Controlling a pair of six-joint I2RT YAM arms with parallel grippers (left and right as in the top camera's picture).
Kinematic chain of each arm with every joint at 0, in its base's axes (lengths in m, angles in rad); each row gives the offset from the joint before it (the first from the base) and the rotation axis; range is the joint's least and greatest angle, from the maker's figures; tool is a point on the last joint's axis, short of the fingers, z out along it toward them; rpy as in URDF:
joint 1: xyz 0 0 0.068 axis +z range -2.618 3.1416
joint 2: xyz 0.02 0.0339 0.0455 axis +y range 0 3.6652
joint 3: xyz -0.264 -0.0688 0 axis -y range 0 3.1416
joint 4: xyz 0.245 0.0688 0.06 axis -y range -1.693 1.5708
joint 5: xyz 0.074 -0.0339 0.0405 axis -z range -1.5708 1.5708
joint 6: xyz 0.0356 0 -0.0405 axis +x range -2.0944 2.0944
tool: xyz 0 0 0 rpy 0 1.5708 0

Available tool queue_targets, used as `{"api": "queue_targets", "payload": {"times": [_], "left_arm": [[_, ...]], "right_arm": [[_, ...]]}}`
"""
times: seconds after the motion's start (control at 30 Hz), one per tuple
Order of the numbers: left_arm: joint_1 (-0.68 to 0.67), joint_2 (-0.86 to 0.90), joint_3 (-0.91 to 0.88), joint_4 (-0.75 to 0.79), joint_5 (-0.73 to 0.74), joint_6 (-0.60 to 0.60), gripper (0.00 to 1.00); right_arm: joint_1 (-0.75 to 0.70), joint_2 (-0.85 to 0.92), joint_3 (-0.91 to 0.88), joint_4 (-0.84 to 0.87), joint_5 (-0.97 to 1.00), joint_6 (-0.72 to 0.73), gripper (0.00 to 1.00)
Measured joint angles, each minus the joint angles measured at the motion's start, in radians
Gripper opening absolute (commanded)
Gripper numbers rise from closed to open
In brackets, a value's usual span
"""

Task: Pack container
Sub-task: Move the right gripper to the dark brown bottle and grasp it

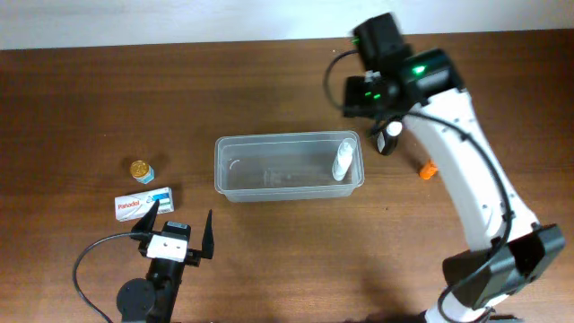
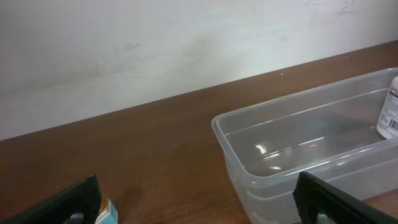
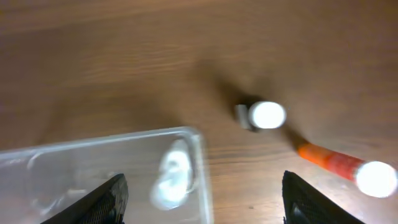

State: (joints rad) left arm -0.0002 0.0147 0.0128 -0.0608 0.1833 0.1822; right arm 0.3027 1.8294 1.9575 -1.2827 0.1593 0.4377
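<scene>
With the left pincer [image 1: 178,224] and right pincer [image 3: 204,177] released, the small white plastic bottle [image 3: 171,180] near the right pincer, inside the clear rectangular plastic container [image 3: 93,162], could be toppled if clipped.

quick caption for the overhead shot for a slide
One white bottle in the clear container; Panadol box and gold-lidded jar sit outside on the table.

Clear rectangular container [image 1: 260,161] sits upright mid-table, 1 white bottle [image 1: 343,160] apparently leaning inside.
</scene>
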Motion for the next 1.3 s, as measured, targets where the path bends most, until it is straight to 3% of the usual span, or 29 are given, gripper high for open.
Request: {"api": "queue_targets", "payload": {"times": [0.23,0.7,1.0,1.13,1.3], "left_arm": [[0.0,0.0,0.0,0.0,0.0,0.0,0.99],[0.0,0.0,0.0,0.0,0.0,0.0,1.0],[0.0,0.0,0.0,0.0,0.0,0.0,0.99],[0.0,0.0,0.0,0.0,0.0,0.0,0.99],[0.0,0.0,0.0,0.0,0.0,0.0,0.99]], "right_arm": [[-0.146,0.072,0.0,-0.004,-0.064,-0.073,0.71],[-0.183,0.31,-0.004,-0.004,-0.116,-0.199,0.7],[-0.216,0.324,-0.037,0.028,-0.116,-0.214,0.69],[-0.216,0.324,-0.11,0.093,-0.117,-0.225,0.61],[-0.216,0.324,-0.178,0.143,-0.121,-0.23,0.43]]}}
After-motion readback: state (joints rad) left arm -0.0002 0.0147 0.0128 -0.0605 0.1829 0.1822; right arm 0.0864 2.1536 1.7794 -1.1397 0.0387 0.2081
